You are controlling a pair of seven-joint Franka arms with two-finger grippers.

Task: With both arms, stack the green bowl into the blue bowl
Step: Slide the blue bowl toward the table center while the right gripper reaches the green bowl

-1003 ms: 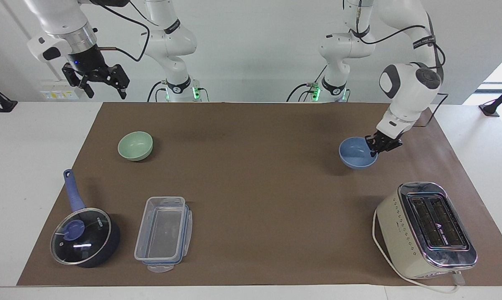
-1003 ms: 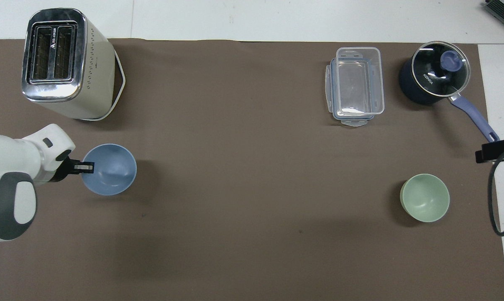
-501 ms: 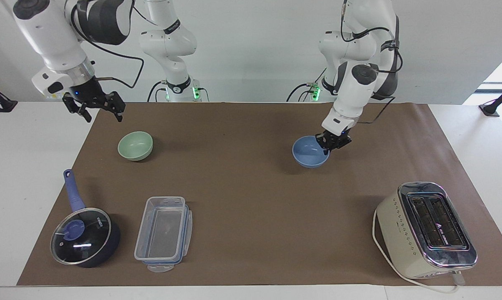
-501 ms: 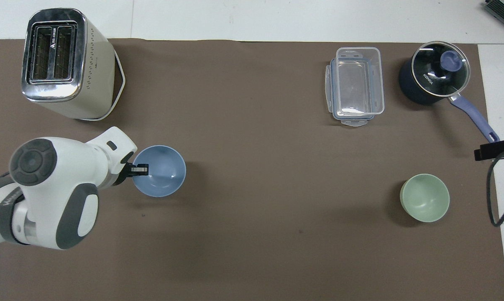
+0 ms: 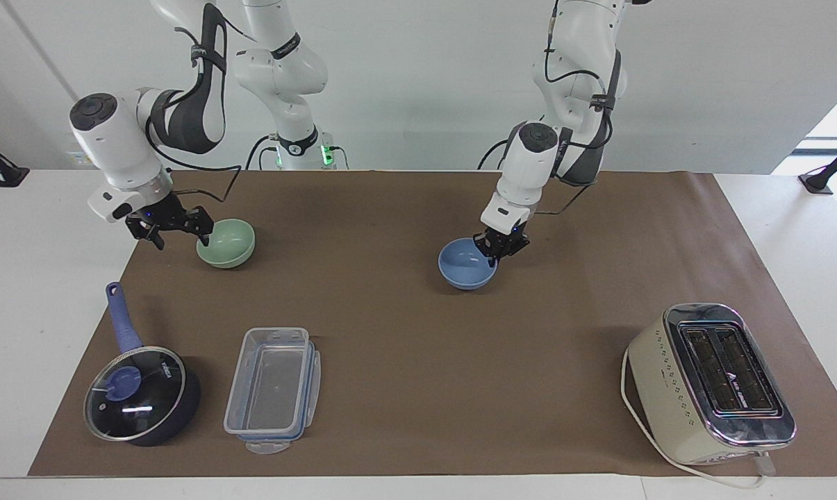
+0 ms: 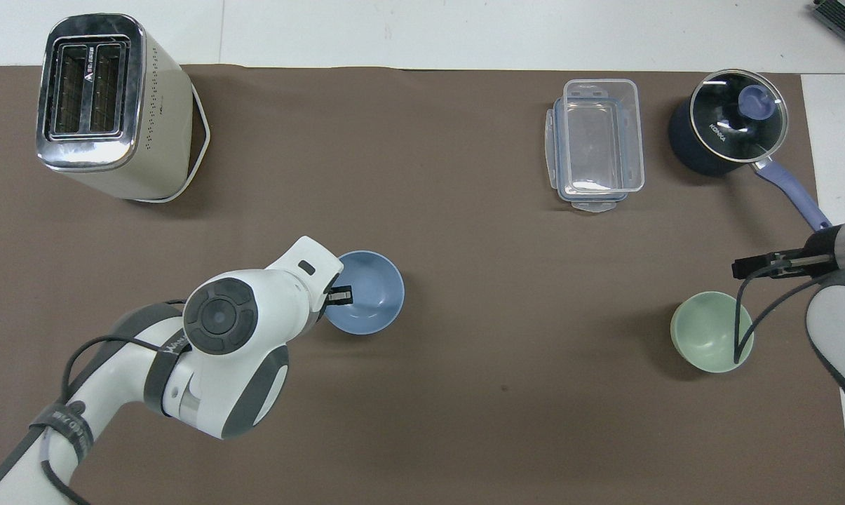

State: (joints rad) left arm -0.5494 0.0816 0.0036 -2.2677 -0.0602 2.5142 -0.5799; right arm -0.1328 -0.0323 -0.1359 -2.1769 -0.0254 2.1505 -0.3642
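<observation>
The blue bowl (image 5: 465, 267) (image 6: 369, 291) is near the middle of the brown mat, and my left gripper (image 5: 496, 253) (image 6: 339, 296) is shut on its rim at the side toward the left arm's end. Whether the bowl rests on the mat or hangs just above it I cannot tell. The pale green bowl (image 5: 226, 243) (image 6: 710, 331) sits upright on the mat toward the right arm's end. My right gripper (image 5: 176, 235) (image 6: 746, 267) is open, still well above the mat near that bowl, with nothing held.
A cream toaster (image 5: 710, 382) (image 6: 106, 105) stands far from the robots at the left arm's end. A clear lidded container (image 5: 272, 389) (image 6: 597, 144) and a dark blue saucepan with glass lid (image 5: 140, 396) (image 6: 727, 130) sit farther from the robots than the green bowl.
My left gripper has carried the blue bowl from the left arm's end toward the middle of the mat. My right gripper has come down from high up toward the green bowl.
</observation>
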